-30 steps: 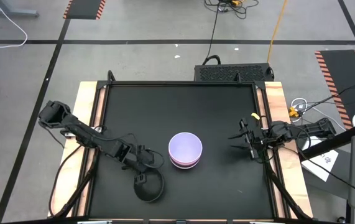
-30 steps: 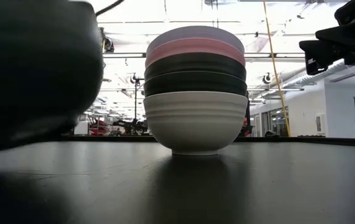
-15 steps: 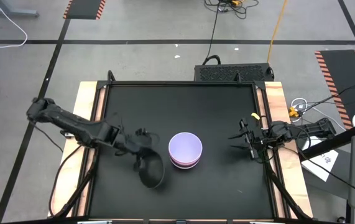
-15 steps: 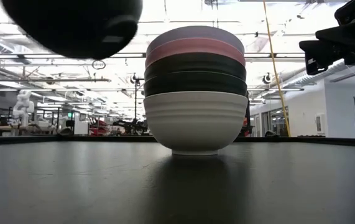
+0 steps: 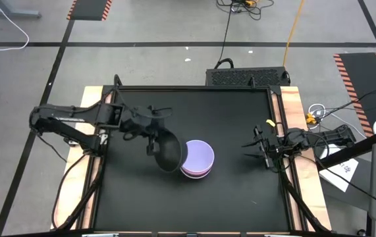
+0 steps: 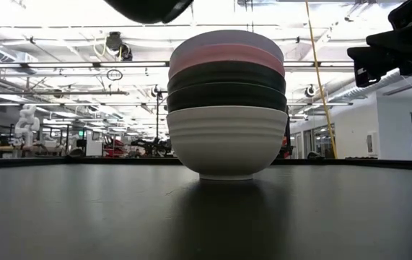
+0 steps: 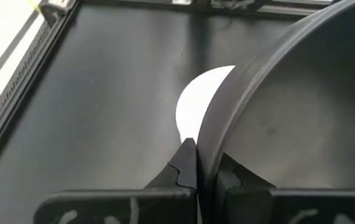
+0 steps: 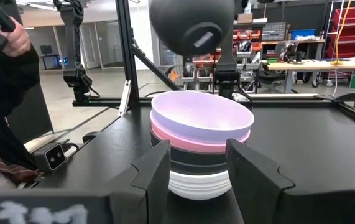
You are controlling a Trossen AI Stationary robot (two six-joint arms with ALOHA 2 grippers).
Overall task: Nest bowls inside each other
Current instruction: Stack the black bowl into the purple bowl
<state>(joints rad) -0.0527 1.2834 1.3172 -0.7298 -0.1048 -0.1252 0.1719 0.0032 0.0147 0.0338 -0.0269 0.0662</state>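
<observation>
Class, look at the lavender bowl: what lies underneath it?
Under the lavender bowl sit a pink bowl, two black bowls and a white bowl at the bottom. Only their outer rims and walls show; their insides are covered.

Left end effector (image 7: 203, 175) raised mid-table, clamped; right end effector (image 8: 197, 163) parted, low at edge.

The high view looks straight down on the whole desk (image 5: 240, 191). The low view sits at desk level, close to the stack of bowls (image 6: 226, 108), facing the room behind. The left wrist view looks down closely onto the desk; the right wrist view looks level across it at the same stack.
</observation>
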